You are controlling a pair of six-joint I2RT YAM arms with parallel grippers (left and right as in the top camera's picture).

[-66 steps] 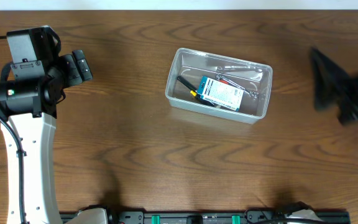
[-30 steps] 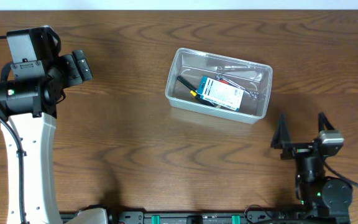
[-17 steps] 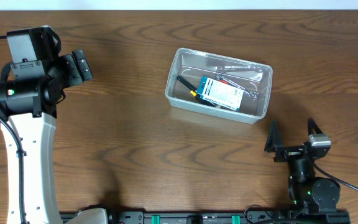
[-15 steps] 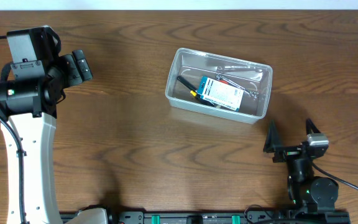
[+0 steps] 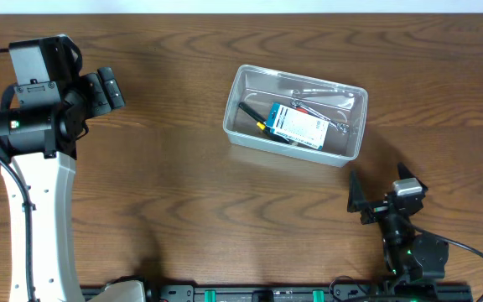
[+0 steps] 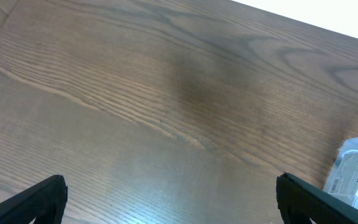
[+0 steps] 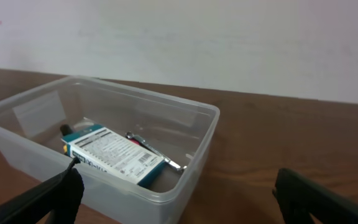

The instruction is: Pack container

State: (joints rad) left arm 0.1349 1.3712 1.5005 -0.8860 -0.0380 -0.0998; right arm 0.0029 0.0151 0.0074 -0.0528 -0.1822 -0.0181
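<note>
Brown wood grain runs across the whole worktop (image 5: 183, 193), which carries two arms and one container. Nearest, by the front edge on the right, the right hand (image 5: 381, 191) sits low with its two fingers spread wide and nothing between them. It points toward the container and stands apart from it, with a strip of bare wood between the fingertips and the near wall.

Beyond that, slightly right of centre, the single clear plastic container (image 5: 288, 149) rests flat on the worktop, turned a little askew to the edges. Inside lie one blue-and-white labelled box (image 5: 298, 126), one black tool with a yellow band (image 5: 251, 116) next to the box toward the left wall, and some thin metal pieces (image 5: 321, 105) along the far side, too small to count. From the right wrist view the box lies flat on the floor of the tub, below the rim.

Farther off on the left, the left hand (image 5: 111, 91) is also fully open and empty, well apart from the container. Bare wood lies wide open between that arm and the tub. The far edge of the worktop meets a white strip.
</note>
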